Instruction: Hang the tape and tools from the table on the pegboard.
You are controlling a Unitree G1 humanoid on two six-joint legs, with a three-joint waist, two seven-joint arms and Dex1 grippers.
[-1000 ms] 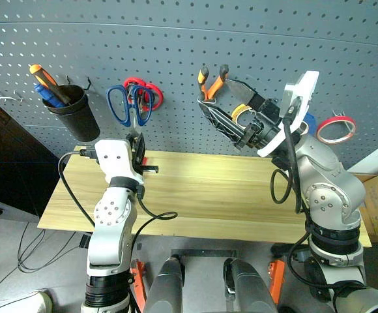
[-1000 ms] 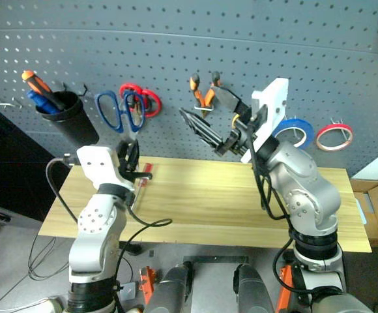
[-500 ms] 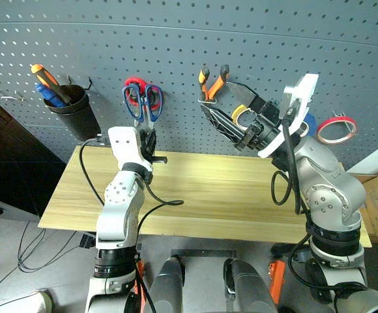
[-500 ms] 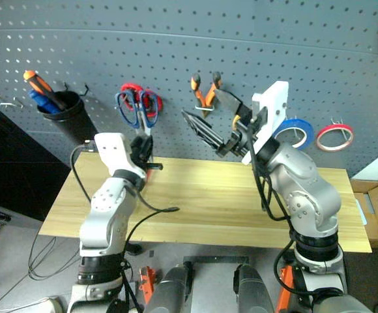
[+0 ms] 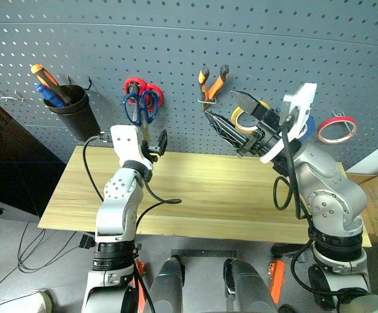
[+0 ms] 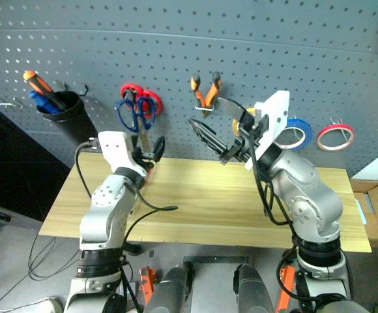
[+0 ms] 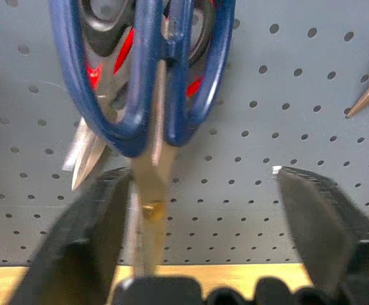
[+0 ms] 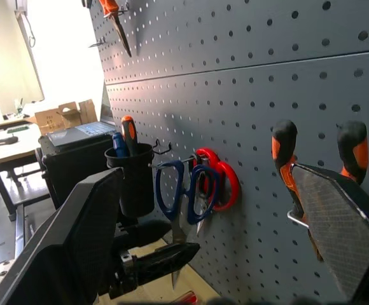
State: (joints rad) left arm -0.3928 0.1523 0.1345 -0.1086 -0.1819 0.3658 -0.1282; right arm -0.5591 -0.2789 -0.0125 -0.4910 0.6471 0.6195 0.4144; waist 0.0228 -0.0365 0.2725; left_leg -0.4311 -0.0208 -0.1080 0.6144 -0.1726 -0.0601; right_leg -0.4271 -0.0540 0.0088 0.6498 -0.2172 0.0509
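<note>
The pegboard (image 5: 254, 39) fills the upper part of the head views; the table (image 5: 215, 195) runs across the middle of the frame below it. Dark-blue-handled scissors (image 5: 137, 107) hang on the pegboard in the upper left centre, in front of the red-handled scissors (image 5: 151, 90), blades pointing down. The left gripper (image 5: 156, 145) sits just below them with its fingers spread apart; in the left wrist view the scissor blade (image 7: 147, 210) lies against the inner side of one finger (image 7: 83, 235), the other finger standing well clear, so nothing is clamped. A small red object (image 6: 145, 179) lies on the table just beside the left gripper, too hidden to identify. Orange-and-black-handled pliers (image 5: 212, 81) hang at upper centre. The right gripper (image 5: 231, 117) is raised in front of the board, right of centre, fingers wide apart and empty. Behind it a yellow roll (image 5: 244, 117) hangs on the board; the blue ring of tape (image 6: 292, 132) hangs just right of the right wrist, and a red roll (image 5: 335, 129) further right. At upper left a black cup (image 5: 75, 111) holds an orange-and-black-handled screwdriver (image 5: 45, 78) and a blue-handled tool (image 5: 49, 94).
</note>
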